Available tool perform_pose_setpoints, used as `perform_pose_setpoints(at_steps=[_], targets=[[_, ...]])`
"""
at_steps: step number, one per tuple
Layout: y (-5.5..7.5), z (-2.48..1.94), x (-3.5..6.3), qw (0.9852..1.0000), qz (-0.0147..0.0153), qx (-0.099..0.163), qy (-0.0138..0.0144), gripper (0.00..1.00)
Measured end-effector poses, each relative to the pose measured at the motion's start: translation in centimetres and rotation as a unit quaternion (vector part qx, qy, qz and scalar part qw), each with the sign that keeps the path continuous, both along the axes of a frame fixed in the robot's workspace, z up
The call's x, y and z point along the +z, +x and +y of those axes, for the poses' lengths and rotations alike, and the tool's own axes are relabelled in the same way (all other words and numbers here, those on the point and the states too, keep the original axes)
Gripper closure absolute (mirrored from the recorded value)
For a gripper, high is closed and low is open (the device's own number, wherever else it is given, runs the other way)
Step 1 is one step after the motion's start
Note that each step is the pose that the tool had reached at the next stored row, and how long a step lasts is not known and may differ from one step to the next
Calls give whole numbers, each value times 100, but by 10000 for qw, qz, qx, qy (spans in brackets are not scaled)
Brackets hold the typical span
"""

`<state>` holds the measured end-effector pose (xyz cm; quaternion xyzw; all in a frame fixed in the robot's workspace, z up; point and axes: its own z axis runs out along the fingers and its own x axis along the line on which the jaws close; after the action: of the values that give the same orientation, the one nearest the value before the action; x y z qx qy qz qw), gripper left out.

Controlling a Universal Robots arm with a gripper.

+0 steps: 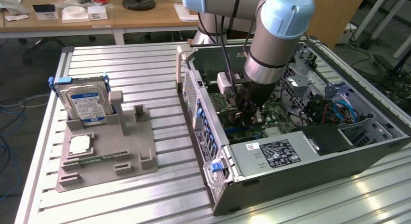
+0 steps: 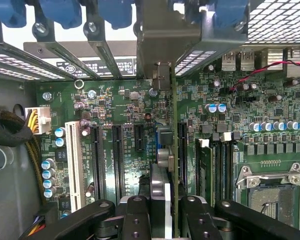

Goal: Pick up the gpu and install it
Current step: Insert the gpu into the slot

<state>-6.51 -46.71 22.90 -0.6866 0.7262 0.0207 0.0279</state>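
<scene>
The gripper [image 2: 165, 215] sits deep inside the open computer case [image 1: 359, 151], jaws closed on the gpu [image 2: 162, 150], which the wrist view shows edge-on between the two black fingers [image 2: 135, 217], standing upright over the green motherboard [image 2: 125, 105]. The card's metal bracket end [image 2: 162, 75] reaches up to the rear slot openings under the blue retainer clips [image 2: 60, 12]. So the pick-up part reads as done: the card is off the bench and inside the chassis. The install looks well advanced but not confirmed. The card's lower edge lines up with a blue slot [image 2: 156, 137] on the board, beside the black expansion slots [image 2: 97, 160] and a white one [image 2: 72, 165], but whether it is fully seated or just resting above the slot cannot be told from this angle. The jaws are not released, so letting go is left at least. In the exterior view the arm [image 1: 273, 46] drops straight down into the case, wrist just above the board near the power supply [image 1: 276, 154]. On the bench [image 1: 128, 60] to the exterior view's left, the grey fixture tray [image 1: 144, 164] holds the hard drive [image 1: 86, 101] upright, a cpu chip [image 1: 79, 144] and a green memory stick [image 1: 96, 159]; its upright stands [image 1: 139, 113] carry nothing, fitting a card already taken.
</scene>
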Motion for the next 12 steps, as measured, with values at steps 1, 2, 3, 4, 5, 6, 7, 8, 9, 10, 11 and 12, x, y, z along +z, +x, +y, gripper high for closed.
perform_pose_setpoints(at_steps=[1,2,3,4,5,6,7,8,9,10,11,12], targets=[[-2,0,5,10000,3,-1,-6,72],[-2,0,6,10000,1,-1,-11,72],[-1,0,6,10000,0,-1,-15,72],[-1,0,7,10000,0,-1,-17,72],[-1,0,7,10000,0,0,-17,72],[0,0,6,10000,0,0,-18,72],[0,0,6,10000,0,0,-19,72],[0,0,7,10000,0,0,-20,72],[0,0,6,10000,0,0,-21,72],[0,0,6,10000,1,0,-22,72],[0,0,4,10000,1,0,-22,72],[0,0,2,10000,1,0,-22,72]])
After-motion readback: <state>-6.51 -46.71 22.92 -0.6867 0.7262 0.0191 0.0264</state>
